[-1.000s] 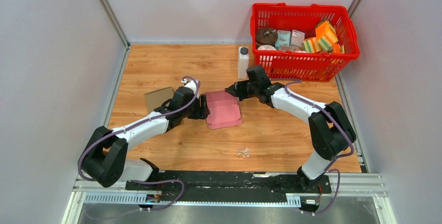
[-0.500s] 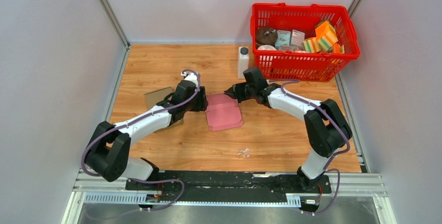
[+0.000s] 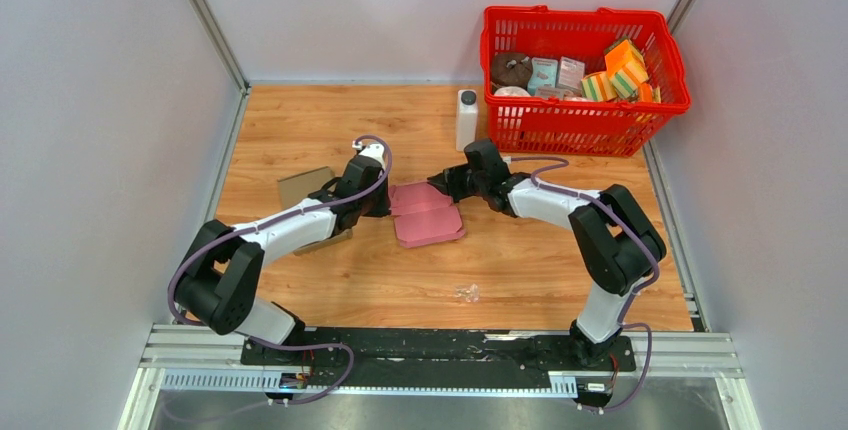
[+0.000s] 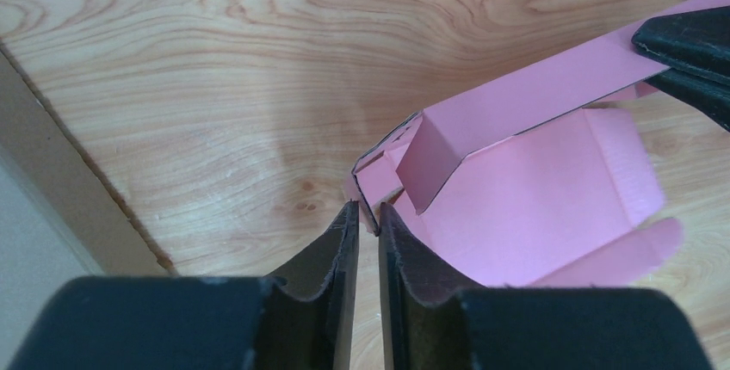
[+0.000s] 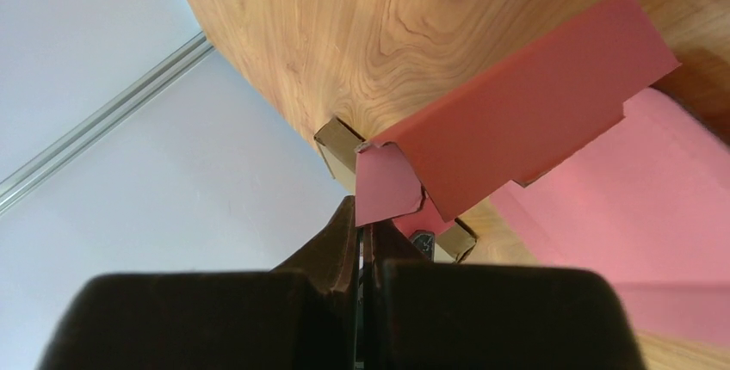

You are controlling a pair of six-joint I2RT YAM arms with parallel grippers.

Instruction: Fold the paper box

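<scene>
the pink paper box (image 3: 430,220), half folded, lies in the middle of the wooden table (image 3: 520,260), between the two arms. the left gripper (image 4: 368,212) stands narrow, its black fingers (image 4: 344,241) pinching the box's left corner flap. the right gripper (image 5: 361,225) is clamped tight on a small tab of the long side wall, which stands raised off the wood.

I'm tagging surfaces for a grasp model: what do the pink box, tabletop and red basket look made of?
The pink box: thin matte paperboard, judging by sharp creases and thin edges. The tabletop: wood or wood-look laminate, grain visible, slight sheen. The red basket: probably moulded plastic, smooth lattice walls.
</scene>
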